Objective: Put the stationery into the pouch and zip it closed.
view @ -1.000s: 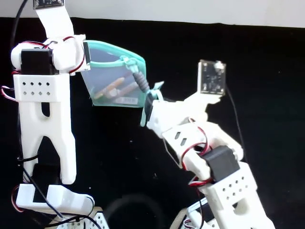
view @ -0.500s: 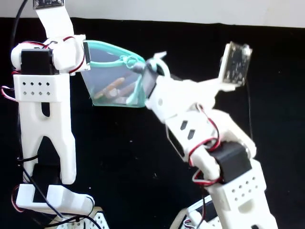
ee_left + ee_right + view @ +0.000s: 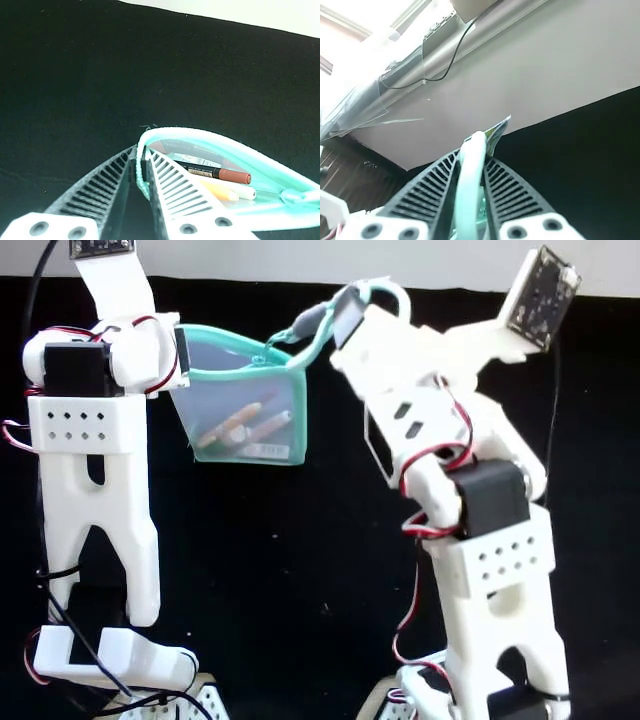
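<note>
the pouch hangs in the air above the black table, strung between the two arms. the left gripper is pinched tight on the teal rim at one end of the pouch, which anchors that corner so the zip has something to pull against. the right gripper is closed on the teal cord that leads from the zip's pull, raised up and away so the cord runs taut. the pens lie inside at the bottom, so the loading part looks done. seen from the left wrist the mouth gapes, so the zip seems not yet drawn closed; holding the pouch off the table likely lets its own weight keep the opening straight for the pull.
</note>
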